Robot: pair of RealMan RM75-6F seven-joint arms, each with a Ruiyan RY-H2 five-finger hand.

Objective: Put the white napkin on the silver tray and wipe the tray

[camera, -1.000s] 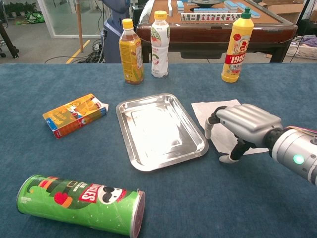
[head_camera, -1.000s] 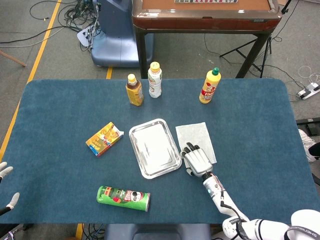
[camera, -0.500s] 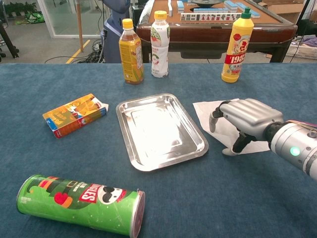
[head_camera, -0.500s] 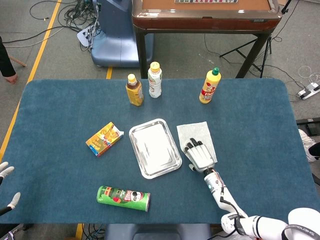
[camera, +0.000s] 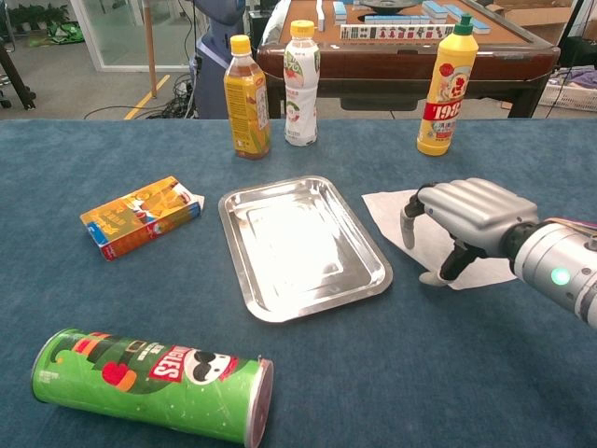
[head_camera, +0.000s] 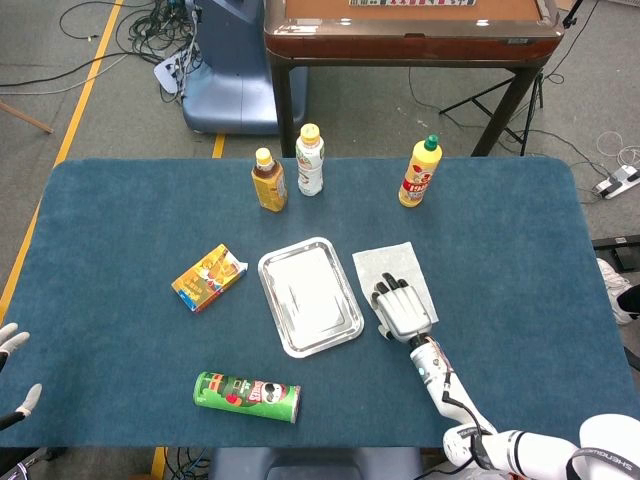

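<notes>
My fingers [camera: 410,217] arch loosely over the white napkin [head_camera: 392,268], seemingly holding nothing; I should pinch its near edge before dragging toward the silver tray [camera: 244,198].

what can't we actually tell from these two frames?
- Whether the right hand touches the white napkin: the hand covers the contact spot in both views.
- Napkin's near part: hidden under that hand.
- Left hand: cut off by the head view's left edge, absent from chest view; pose unclear.
- Label text on the three bottles: too small in head view.
</notes>
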